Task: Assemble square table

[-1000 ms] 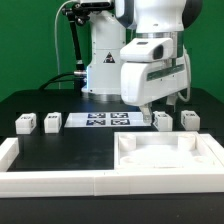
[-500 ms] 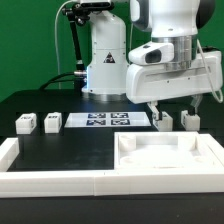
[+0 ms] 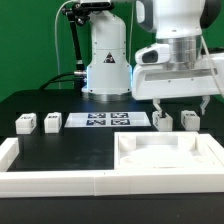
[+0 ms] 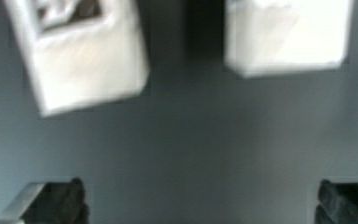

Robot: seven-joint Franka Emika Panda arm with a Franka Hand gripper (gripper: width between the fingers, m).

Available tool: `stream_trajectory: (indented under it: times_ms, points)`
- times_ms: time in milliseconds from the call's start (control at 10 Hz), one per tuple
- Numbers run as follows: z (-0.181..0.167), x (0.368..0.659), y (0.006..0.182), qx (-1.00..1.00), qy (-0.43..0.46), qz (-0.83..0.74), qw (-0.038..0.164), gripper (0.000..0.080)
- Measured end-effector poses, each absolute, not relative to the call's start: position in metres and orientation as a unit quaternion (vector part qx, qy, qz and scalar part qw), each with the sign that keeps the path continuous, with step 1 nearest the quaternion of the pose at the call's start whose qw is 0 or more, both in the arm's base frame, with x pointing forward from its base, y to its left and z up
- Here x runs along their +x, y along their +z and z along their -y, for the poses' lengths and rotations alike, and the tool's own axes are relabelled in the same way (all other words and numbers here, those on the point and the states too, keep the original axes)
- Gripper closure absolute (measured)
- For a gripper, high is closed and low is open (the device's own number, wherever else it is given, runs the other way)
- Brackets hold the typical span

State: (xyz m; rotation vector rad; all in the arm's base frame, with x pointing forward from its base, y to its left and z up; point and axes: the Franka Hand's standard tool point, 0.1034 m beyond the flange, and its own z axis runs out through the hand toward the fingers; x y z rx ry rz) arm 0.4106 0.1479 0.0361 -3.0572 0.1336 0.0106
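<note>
Tabletop (image 3: 168, 162) first: your large white tray-like square lay flat on the black table (image 3: 70, 150), at the near side on the exterior view's right, with its raised rim facing up. Behind it stood the robot's white base (image 3: 105, 60), and the arm (image 3: 180, 25) reached across from there toward the exterior view's right. Two long white bars framed the work area, one (image 3: 60, 182) running along the near edge and a shorter-looking one (image 3: 8, 150) on the exterior view's left, and they met at the near corner. The marker board (image 3: 105, 121) lay flat in front of the base. You had four legs standing in a row level with that board, all small white tagged blocks. Two were on the exterior view's left (image 3: 25, 123) (image 3: 50, 122), well apart from the tabletop. The other two were on the right (image 3: 163, 121) (image 3: 189, 120), just beyond the tabletop's far rim. Your gripper (image 3: 182, 106) hung over that right-hand pair with its jaws spread wide and nothing between them. The wrist view was blurred. It showed two white blocks lying apart on the dark surface, with the dark fingertips (image 4: 51, 200) far apart and touching neither block.
</note>
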Motion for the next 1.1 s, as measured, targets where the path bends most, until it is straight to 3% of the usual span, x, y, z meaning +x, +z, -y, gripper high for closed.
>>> stream_trajectory:
  times_ms: [600, 900, 1100]
  points:
    - [-0.175, 0.389, 0.032, -0.999, 0.017, -0.014, 0.039, 0.0151]
    - [-0.177, 0.385, 0.037, -0.993, 0.116, 0.003, 0.022, 0.0151]
    - [-0.174, 0.383, 0.040, -0.986, 0.166, 0.008, 0.022, 0.0151]
